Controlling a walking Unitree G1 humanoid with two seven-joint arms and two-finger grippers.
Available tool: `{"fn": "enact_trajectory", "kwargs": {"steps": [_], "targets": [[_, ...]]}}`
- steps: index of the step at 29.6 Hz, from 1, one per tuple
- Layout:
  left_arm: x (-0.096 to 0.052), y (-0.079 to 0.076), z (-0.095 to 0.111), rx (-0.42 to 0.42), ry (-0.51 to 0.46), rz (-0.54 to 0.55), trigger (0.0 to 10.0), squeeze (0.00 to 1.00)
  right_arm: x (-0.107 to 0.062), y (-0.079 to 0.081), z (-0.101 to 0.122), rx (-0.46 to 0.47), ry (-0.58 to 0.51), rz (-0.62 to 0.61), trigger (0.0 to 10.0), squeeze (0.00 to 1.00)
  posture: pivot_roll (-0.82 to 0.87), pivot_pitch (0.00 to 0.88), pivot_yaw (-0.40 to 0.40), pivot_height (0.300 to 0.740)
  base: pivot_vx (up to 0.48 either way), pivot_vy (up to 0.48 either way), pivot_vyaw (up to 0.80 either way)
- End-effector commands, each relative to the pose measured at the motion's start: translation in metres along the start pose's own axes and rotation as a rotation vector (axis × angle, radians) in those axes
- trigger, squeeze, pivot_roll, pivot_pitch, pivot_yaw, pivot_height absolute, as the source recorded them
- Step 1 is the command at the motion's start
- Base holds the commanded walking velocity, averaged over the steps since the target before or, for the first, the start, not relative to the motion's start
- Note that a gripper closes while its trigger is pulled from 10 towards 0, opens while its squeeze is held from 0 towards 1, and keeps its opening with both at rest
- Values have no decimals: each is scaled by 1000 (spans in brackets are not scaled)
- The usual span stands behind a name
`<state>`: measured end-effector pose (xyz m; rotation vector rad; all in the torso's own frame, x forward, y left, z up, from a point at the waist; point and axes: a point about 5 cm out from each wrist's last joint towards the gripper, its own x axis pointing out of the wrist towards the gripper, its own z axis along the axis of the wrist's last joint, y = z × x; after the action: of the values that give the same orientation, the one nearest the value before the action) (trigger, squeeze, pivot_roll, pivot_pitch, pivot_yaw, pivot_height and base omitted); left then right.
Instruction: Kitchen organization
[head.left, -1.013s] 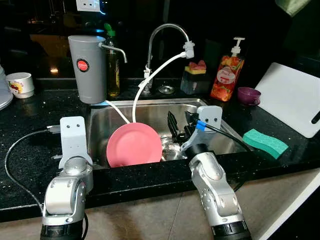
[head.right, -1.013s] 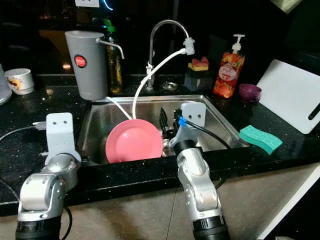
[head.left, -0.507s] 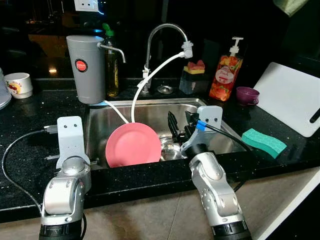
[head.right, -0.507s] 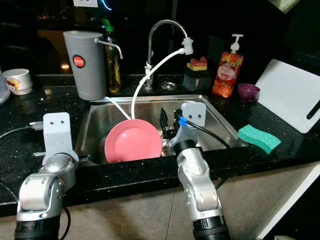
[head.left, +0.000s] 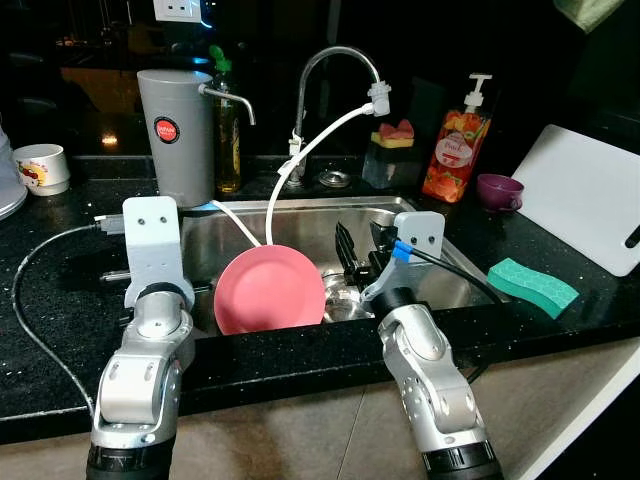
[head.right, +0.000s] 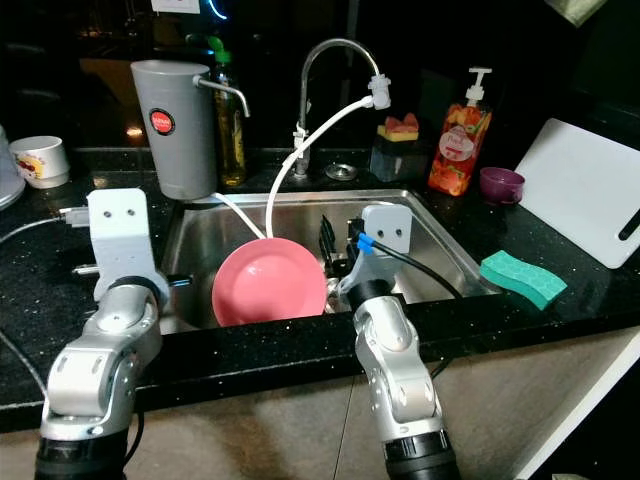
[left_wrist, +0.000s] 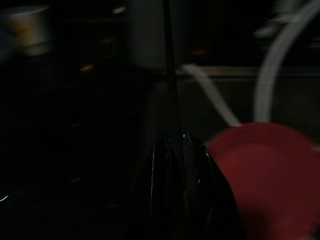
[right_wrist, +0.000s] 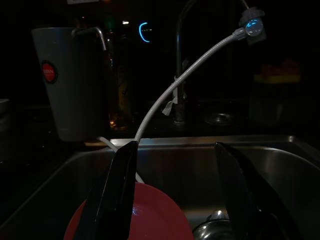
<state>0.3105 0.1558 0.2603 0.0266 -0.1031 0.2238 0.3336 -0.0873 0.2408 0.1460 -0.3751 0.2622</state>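
A pink plate (head.left: 270, 290) leans upright in the steel sink (head.left: 300, 215), with a shiny metal vessel (head.left: 335, 300) lying beside it on the sink bottom. My right gripper (head.left: 362, 250) hangs open over the sink's front right part, just right of the plate; in the right wrist view its fingers (right_wrist: 120, 190) frame the plate's rim (right_wrist: 150, 215). My left gripper (left_wrist: 172, 142) is shut on a thin black stick at the sink's left edge, left of the plate (left_wrist: 270, 180).
A grey filter canister (head.left: 175, 135) and a faucet (head.left: 335, 60) with a white hose stand behind the sink. A soap bottle (head.left: 447, 145), purple cup (head.left: 497, 190), white cutting board (head.left: 585, 205) and green sponge (head.left: 533, 285) lie right. A white mug (head.left: 42, 168) sits far left.
My left arm has risen and reached forward toward the sink's left edge. The right arm and the plate have stayed put.
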Motion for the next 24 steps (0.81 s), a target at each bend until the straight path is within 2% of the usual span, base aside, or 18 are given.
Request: {"fn": "enact_trajectory", "kwargs": {"steps": [1, 3, 4, 5, 8, 10, 11, 13, 14, 16, 24], "targets": [[-10, -14, -1, 37, -30, -173, 10000, 0, 1, -4, 8, 27, -16, 6, 10000, 0, 138, 75, -99, 740, 0, 0, 0], [-22, -25, 0, 65, -76, -347, 10000, 0, 1, -2, 12, 120, 2, 80, 10000, 0, 139, 74, -101, 740, 0, 0, 0], [-30, -32, 3, 57, -102, -454, 10000, 0, -1, 5, 18, 219, 7, 177, 10000, 0, 140, 73, -104, 740, 0, 0, 0], [-30, -32, 3, 57, -102, -454, 10000, 0, -1, 5, 18, 219, 7, 177, 10000, 0, 140, 73, -104, 740, 0, 0, 0], [-40, -40, 9, 49, -163, -599, 10000, 0, -3, 13, 32, 356, -26, 272, 10000, 0, 140, 73, -104, 740, 0, 0, 0], [-45, -40, 16, -13, -200, -695, 10000, 0, -5, 17, 39, 449, -40, 331, 10000, 0, 133, 66, -108, 740, 0, 0, 0], [-45, -40, 16, -13, -200, -695, 10000, 0, -5, 17, 39, 449, -40, 331, 10000, 0, 133, 66, -108, 740, 0, 0, 0], [-46, -35, 22, -53, -231, -766, 10000, 0, -8, 20, 45, 554, -52, 380, 10000, 0, 128, 63, -108, 740, 0, 0, 0], [-46, -35, 22, -53, -231, -766, 10000, 0, -8, 20, 45, 554, -52, 380, 10000, 0, 128, 63, -108, 740, 0, 0, 0], [-46, -29, 25, -53, -247, -825, 10000, 0, -11, 21, 51, 623, -70, 428, 10000, 0, 128, 63, -108, 740, 0, 0, 0], [-47, -20, 32, -72, -287, -893, 10000, 0, -13, 15, 50, 646, -49, 423, 10000, 0, 120, 57, -105, 740, 0, 0, 0]]}}
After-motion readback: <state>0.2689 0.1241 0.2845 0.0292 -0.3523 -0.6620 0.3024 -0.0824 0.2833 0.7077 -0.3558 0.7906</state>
